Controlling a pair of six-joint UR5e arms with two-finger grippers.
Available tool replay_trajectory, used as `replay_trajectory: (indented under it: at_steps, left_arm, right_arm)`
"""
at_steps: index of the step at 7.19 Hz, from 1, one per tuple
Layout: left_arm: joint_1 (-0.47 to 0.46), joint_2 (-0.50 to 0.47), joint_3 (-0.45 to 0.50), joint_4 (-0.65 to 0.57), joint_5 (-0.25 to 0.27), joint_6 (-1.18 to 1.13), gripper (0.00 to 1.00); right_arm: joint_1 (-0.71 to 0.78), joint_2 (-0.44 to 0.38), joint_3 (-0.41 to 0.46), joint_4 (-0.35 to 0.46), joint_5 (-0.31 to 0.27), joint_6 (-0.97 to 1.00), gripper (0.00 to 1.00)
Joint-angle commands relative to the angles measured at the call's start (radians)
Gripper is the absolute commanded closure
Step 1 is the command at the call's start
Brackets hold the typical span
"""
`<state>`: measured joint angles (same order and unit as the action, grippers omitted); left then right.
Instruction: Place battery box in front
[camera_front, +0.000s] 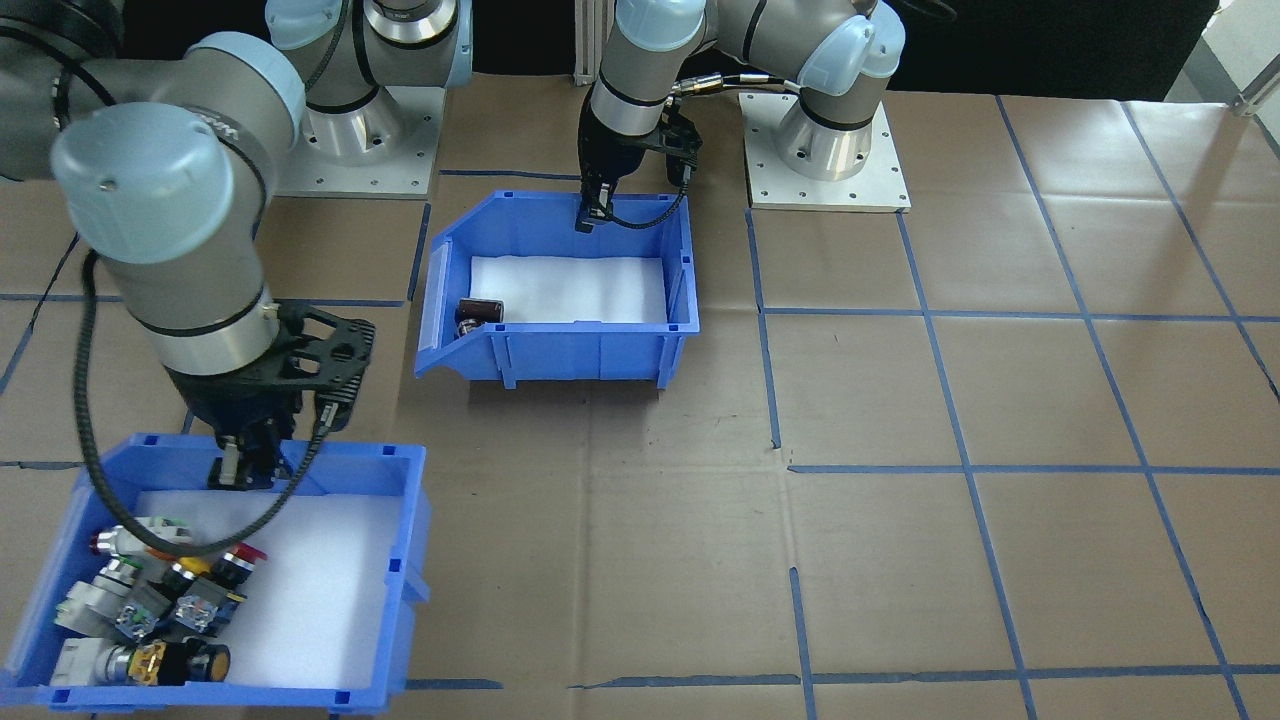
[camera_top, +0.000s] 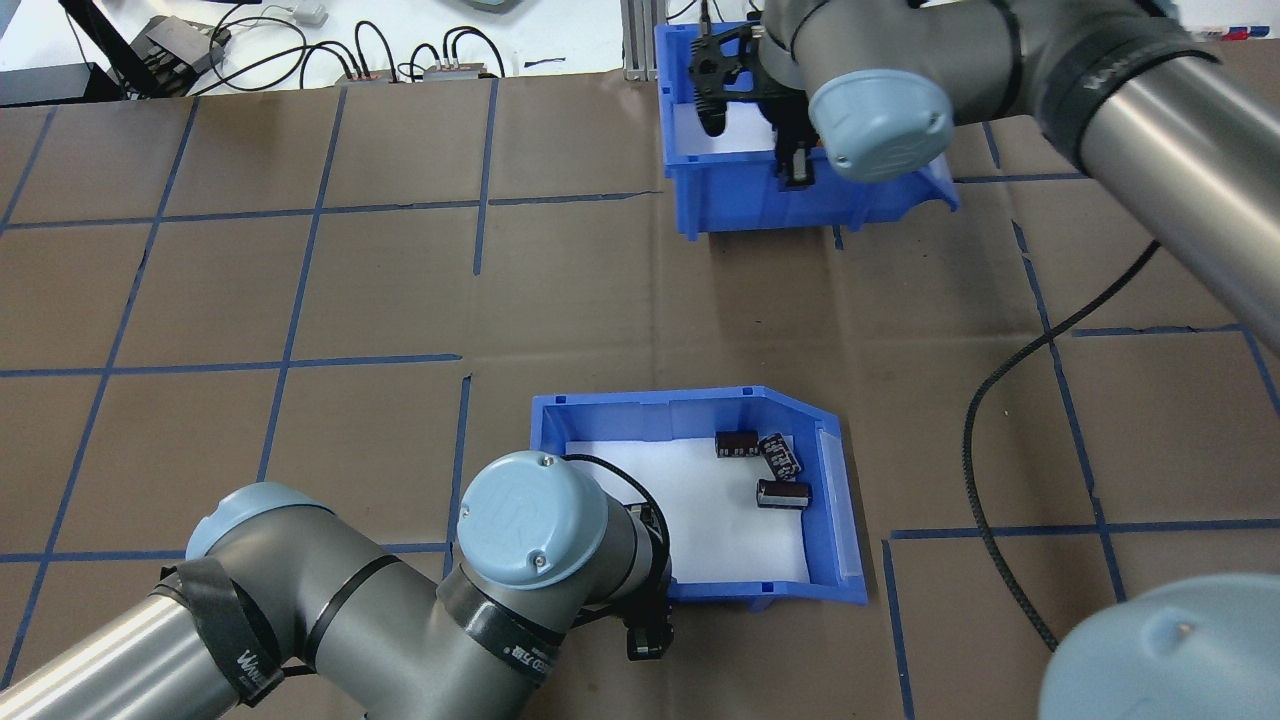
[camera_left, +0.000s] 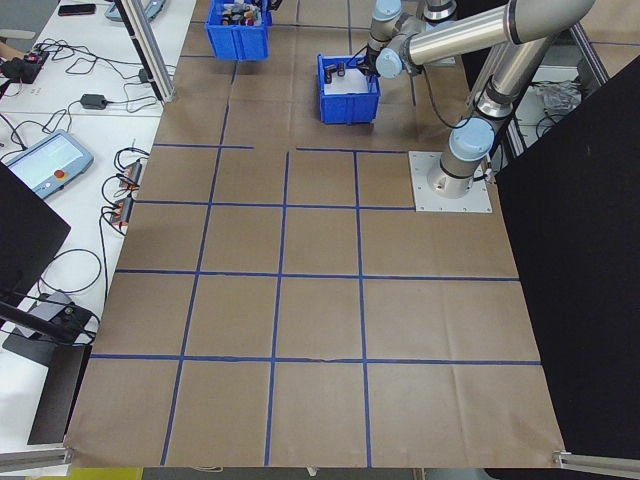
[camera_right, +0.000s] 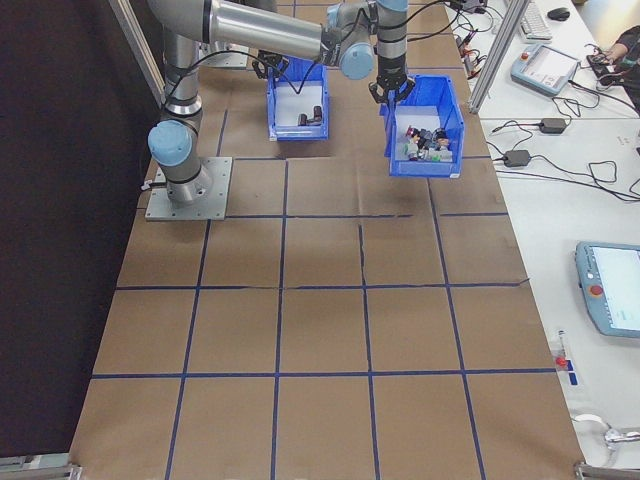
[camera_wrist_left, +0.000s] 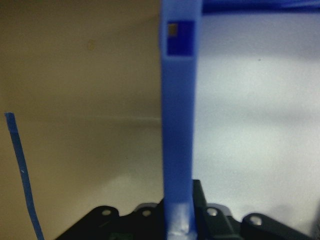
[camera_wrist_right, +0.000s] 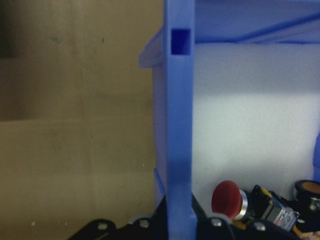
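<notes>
The battery box (camera_front: 590, 345) is a blue bin with a white liner, standing near the robot's side of the table. Three dark cylindrical cells (camera_top: 765, 465) lie at its sloped end. My left gripper (camera_front: 592, 218) is shut on its back wall, and the left wrist view shows that blue wall (camera_wrist_left: 177, 125) running up between the fingers. A second blue bin (camera_front: 400, 560) holds colourful push-button switches (camera_front: 150, 600). My right gripper (camera_front: 240, 470) is shut on its wall (camera_wrist_right: 180, 125), beside a red button (camera_wrist_right: 227, 197).
Brown paper with a blue tape grid (camera_front: 960, 470) covers the table. Metal base plates (camera_front: 830, 150) sit at the robot's side. A black cable (camera_top: 1010, 400) hangs from the right arm. Cables and devices (camera_top: 400, 60) lie beyond the far edge.
</notes>
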<state>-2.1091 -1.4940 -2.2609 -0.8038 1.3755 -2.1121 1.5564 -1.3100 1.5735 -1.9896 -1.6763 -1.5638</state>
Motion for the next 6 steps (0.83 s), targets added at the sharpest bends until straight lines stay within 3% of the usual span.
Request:
replay_trajectory:
  at_steps: [1, 3, 4, 6]
  left_arm:
    - [0.102, 0.027, 0.038, -0.062, 0.004, 0.126, 1.0]
    - [0.293, 0.051, 0.117, -0.214, -0.006, 0.35, 1.0]
    - [0.378, 0.011, 0.176, -0.244, -0.006, 0.432, 1.0]
    - [0.4, -0.163, 0.361, -0.249, -0.03, 0.454, 1.0]
  right_arm:
    - [-0.152, -0.145, 0.179, -0.014, -0.003, -0.144, 1.0]
    - [-0.243, -0.291, 0.342, -0.014, 0.013, -0.217, 1.0]
    - [-0.271, -0.364, 0.42, -0.044, 0.02, -0.258, 1.0]
    - [-0.312, -0.402, 0.468, -0.061, 0.052, -0.367, 1.0]
